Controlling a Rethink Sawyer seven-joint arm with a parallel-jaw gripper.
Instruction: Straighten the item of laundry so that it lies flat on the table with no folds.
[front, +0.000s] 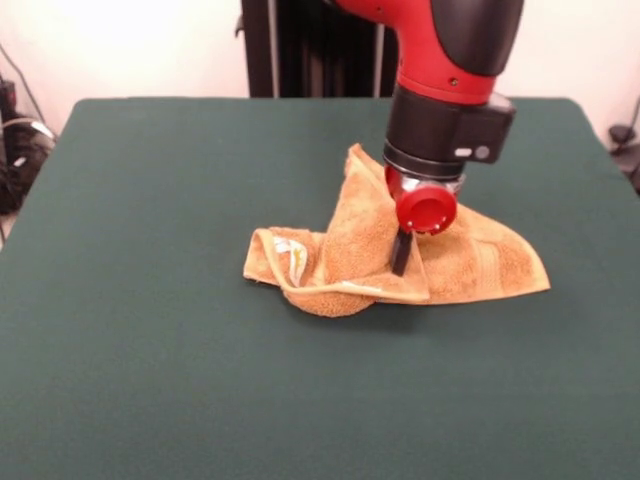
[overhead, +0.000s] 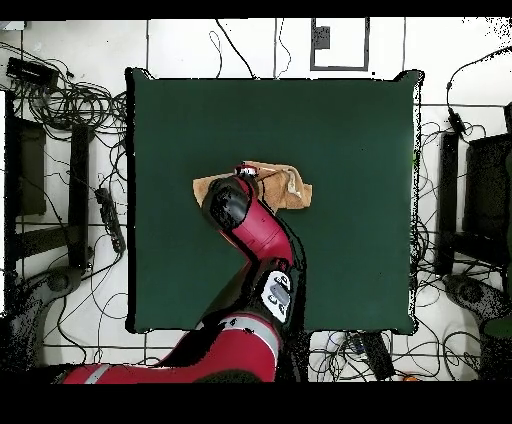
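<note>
One towel: orange-tan, crumpled near the middle of the table, one part pulled up into a peak, white label at its left end in the front view.
Gripper: down on the towel's raised fold.
Jaws: cannot tell whether clenched or released.
Arm: red and black, above the towel.

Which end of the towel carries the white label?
The bunched, folded-over end of the towel, where the label faces up, in the front view left of the gripper. The opposite end lies flat and plain.
</note>
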